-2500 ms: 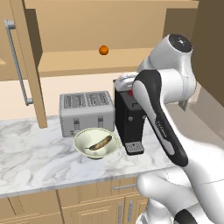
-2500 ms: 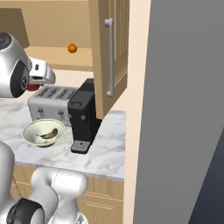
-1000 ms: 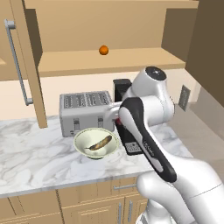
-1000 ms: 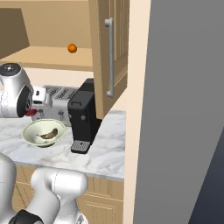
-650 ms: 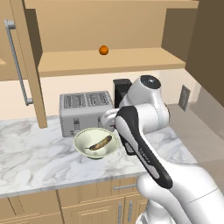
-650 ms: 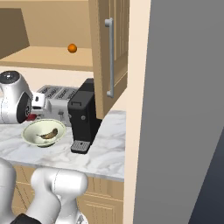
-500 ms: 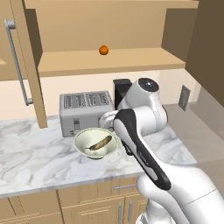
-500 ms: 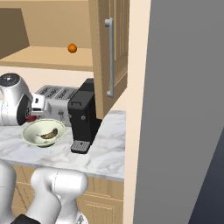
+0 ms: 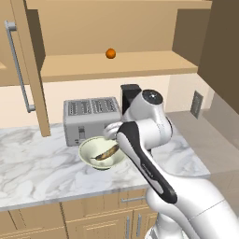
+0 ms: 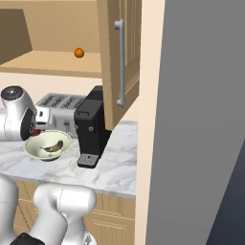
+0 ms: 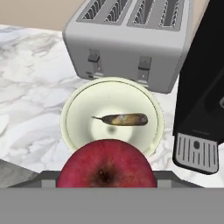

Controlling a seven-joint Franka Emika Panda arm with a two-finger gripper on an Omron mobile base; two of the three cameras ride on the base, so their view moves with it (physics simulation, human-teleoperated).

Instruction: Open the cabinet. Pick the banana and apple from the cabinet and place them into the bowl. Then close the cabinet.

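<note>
Pincer [image 10: 33,130]: lowered from cabinet height to just above the bowl [image 11: 70,114], clamped on the apple [image 11: 106,164]. Apple: glossy dark red, round, directly over the bowl's near rim. Bowl: pale cream, conical, on the marble tabletop before the brushed-metal toaster [image 9: 88,117]. Banana [image 11: 121,119]: brown-yellow, slim, lying inside. Cabinet [image 9: 121,37]: light wood, doors open, orange ball [image 9: 110,53] on its shelf.

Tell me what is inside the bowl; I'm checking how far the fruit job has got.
The bowl holds the banana, lying across its bottom. The apple hangs above its near rim, covering that part.
</note>
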